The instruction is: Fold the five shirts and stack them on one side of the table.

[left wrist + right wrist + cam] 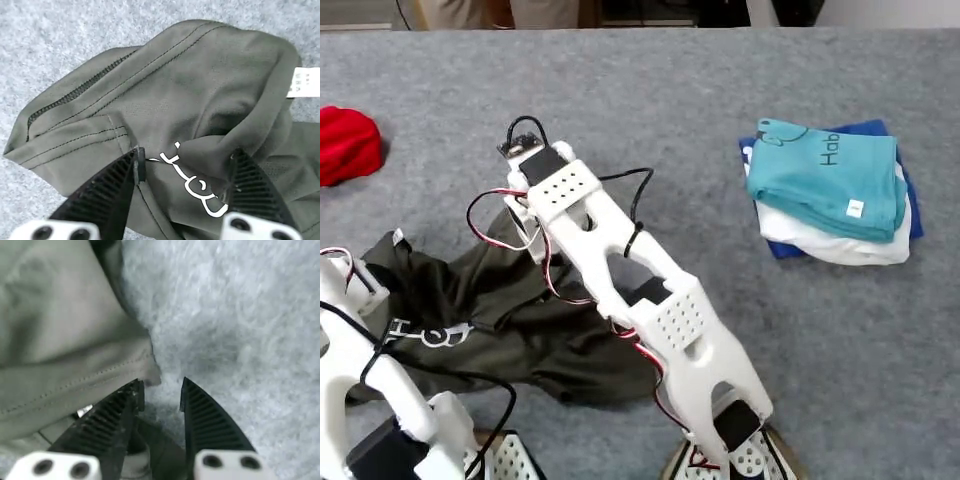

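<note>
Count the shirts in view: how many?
5: teal shirt over white shirt over blue shirt at one side; dark shirt crumpled under an arm; red shirt at the opposite edge.

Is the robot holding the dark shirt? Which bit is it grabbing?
Nothing is held. The left gripper is open around a bunched fold of the dark shirt, not pinching it. The right gripper is open beside the shirt's hem.
</note>
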Action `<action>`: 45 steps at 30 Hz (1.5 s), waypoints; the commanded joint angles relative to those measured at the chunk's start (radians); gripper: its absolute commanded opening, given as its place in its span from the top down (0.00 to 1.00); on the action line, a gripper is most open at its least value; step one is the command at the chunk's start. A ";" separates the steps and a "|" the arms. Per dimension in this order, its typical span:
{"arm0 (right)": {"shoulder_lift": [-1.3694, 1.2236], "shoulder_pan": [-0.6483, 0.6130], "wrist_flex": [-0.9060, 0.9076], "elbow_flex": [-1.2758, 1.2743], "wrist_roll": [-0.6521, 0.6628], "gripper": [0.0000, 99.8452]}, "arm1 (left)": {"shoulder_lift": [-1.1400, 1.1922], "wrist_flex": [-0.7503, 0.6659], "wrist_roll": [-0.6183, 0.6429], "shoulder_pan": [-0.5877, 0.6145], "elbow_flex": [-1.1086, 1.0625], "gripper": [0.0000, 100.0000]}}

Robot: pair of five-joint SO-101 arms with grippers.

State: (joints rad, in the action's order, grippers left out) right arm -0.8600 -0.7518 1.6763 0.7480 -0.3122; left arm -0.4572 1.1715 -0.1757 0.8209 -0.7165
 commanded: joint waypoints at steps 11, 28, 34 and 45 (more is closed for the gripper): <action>-0.021 -0.065 -0.003 -0.004 -0.008 0.86 | -0.028 -0.012 -0.006 0.003 0.008 0.73; -0.099 -0.021 -0.009 -0.004 -0.002 0.86 | -0.031 -0.011 -0.006 0.009 0.008 0.73; -0.117 0.028 -0.015 -0.002 -0.002 0.94 | -0.030 -0.011 -0.006 0.009 0.006 0.73; -0.116 0.031 0.049 0.151 -0.006 1.00 | -0.031 -0.011 -0.006 0.009 0.008 0.73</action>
State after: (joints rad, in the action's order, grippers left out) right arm -0.9874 -0.7488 1.6947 0.8140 -0.3107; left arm -0.4572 1.1715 -0.1757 0.8209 -0.7165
